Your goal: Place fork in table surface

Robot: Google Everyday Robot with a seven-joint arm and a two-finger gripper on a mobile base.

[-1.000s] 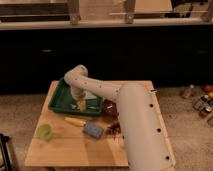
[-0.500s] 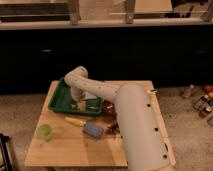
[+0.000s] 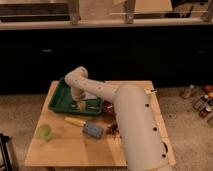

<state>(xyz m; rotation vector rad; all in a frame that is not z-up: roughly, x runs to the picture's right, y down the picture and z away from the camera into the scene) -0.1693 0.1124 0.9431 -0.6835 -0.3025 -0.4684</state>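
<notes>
My gripper (image 3: pixel 80 104) hangs from the white arm and reaches down into the dark green tray (image 3: pixel 59 100) at the back left of the table surface (image 3: pixel 65 150). A thin pale sliver that looks like the fork (image 3: pixel 93 108) lies in the tray just right of the gripper. I cannot tell whether the gripper touches or holds it. The wrist hides part of the tray's inside.
A yellow elongated item (image 3: pixel 75 121) lies in front of the tray. A blue-grey sponge (image 3: pixel 93 130) sits mid-table, a green cup (image 3: pixel 45 132) at the left, and dark reddish items (image 3: pixel 113 128) beside the arm. Bottles (image 3: pixel 200 102) stand on the floor at the right.
The arm holds nearly the same pose. The gripper stays over the front part of the green tray.
</notes>
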